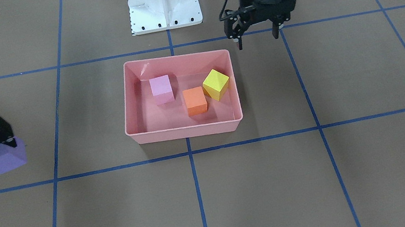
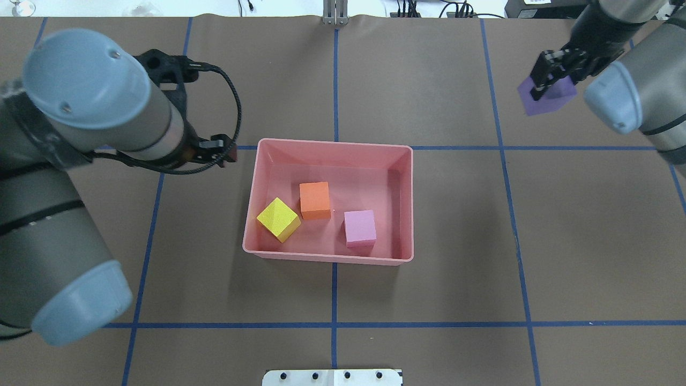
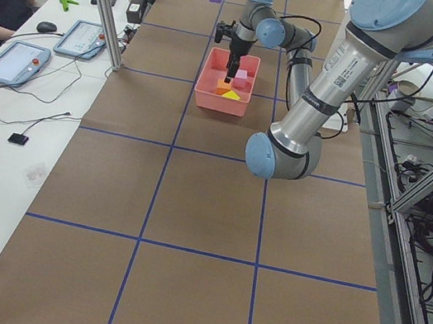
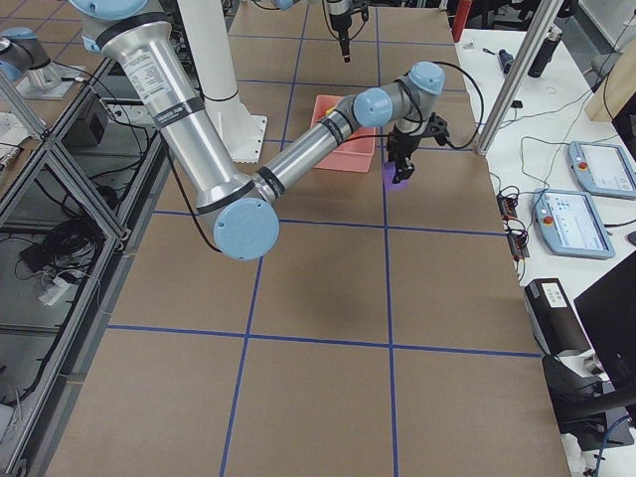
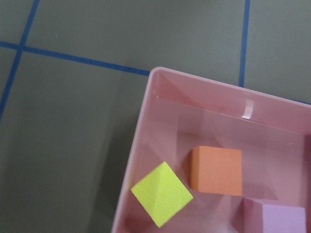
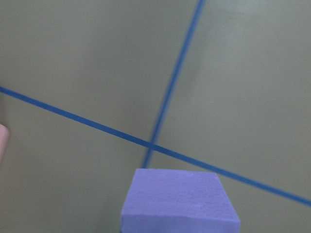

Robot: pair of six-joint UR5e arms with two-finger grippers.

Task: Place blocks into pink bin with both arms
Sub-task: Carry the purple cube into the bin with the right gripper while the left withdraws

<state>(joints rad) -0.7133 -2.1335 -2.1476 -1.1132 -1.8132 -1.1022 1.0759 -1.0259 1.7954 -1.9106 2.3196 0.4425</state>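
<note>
- the pink bin [image 1: 185, 132] sits in the middle of the brown table [image 1: 280, 182], straddling one of the blue tape lines [image 1: 198, 196].
- three blocks lie on the bin's floor: the pale pink block [image 1: 162, 90], the orange block [image 1: 195, 101] and the yellow block [image 1: 216, 84].
- the orange one is in the middle, and the yellow one is just beside it, turned corner-on and nearest the wall on the robot's left.
- the pale pink one stands a little apart on the other side.
- the left gripper [image 1: 257, 38] hangs with its fingers spread wide and nothing between them.
- it hangs just outside the bin's wall on the robot's left, about midway along it. the yellow block is the nearest to it, though the bin wall stands between them.
- the left wrist camera looks down on the bin's left corner away from the base and shows the yellow, orange and pale pink blocks inside.
- the right gripper [image 2: 551, 80] is far out on the robot's right, well apart from the bin, with its fingers closed on the purple block [image 1: 2, 157].
- the purple block is tilted in the grip, with a corner pointing down.
- in the right wrist camera it fills the bottom of the picture, with taped table beyond it and only a sliver of pink at the left edge.
</note>
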